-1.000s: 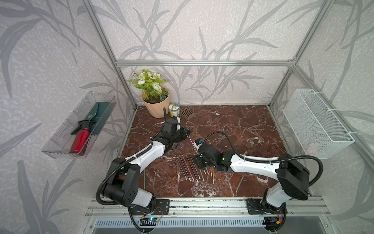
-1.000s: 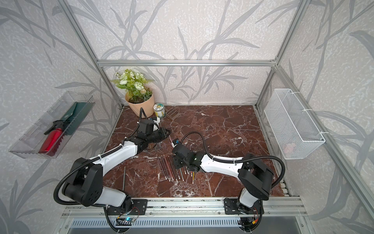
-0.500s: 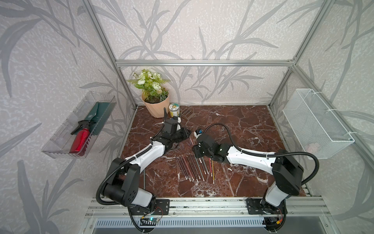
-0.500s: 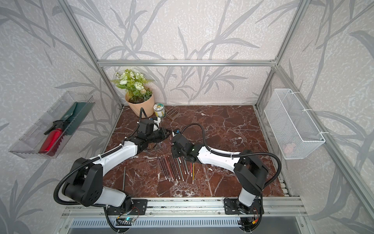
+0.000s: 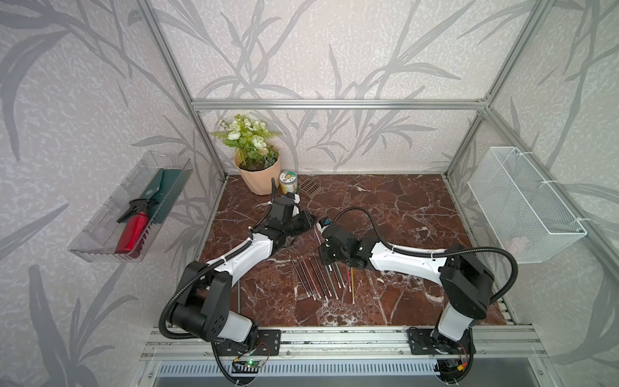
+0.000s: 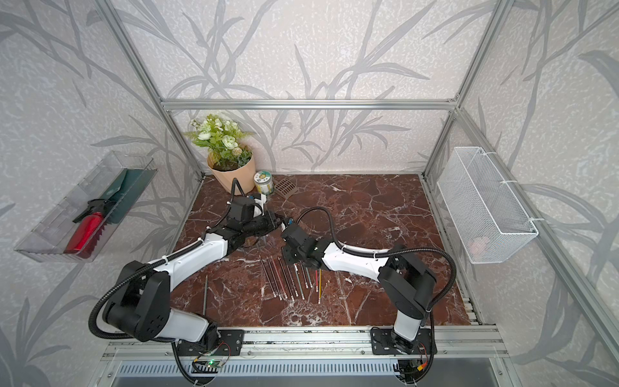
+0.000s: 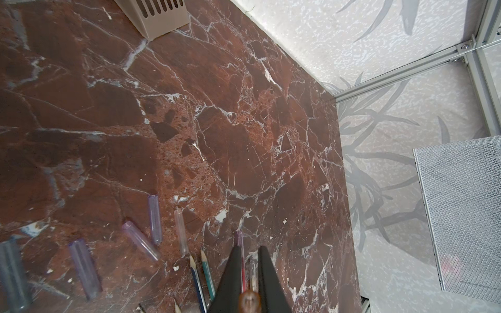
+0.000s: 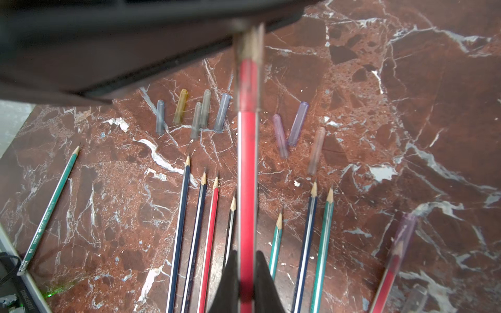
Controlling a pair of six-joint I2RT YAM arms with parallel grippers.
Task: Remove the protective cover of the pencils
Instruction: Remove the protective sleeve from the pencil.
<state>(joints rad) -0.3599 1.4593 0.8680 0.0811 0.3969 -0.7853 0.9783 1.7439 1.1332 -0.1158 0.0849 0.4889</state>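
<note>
Right gripper [image 8: 246, 253] back; pencil [image 8: 247, 176] lengthwise toward left gripper [image 7: 249, 249]

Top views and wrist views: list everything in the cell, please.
marble table: one, dark red, cell floor
pencils: about nine, navy, red, green, black, yellow, row at front centre; one red wears a purple cap
stray pencil: one, green, by the left arm's base
loose caps: at least eight, clear tints, beyond the pencil tips
flower pot: one, peach, back left corner
jar: one, pale, beside pot
grate: one, brown, beside jar
tray: one, clear, left wall, holding red spray bottle, dark green item
basket: one, white wire, right wall
left gripper: one, black, jaws shut on the tip cap of the raised red pencil
right gripper: one, black, jaws shut on that pencil's shaft
</note>
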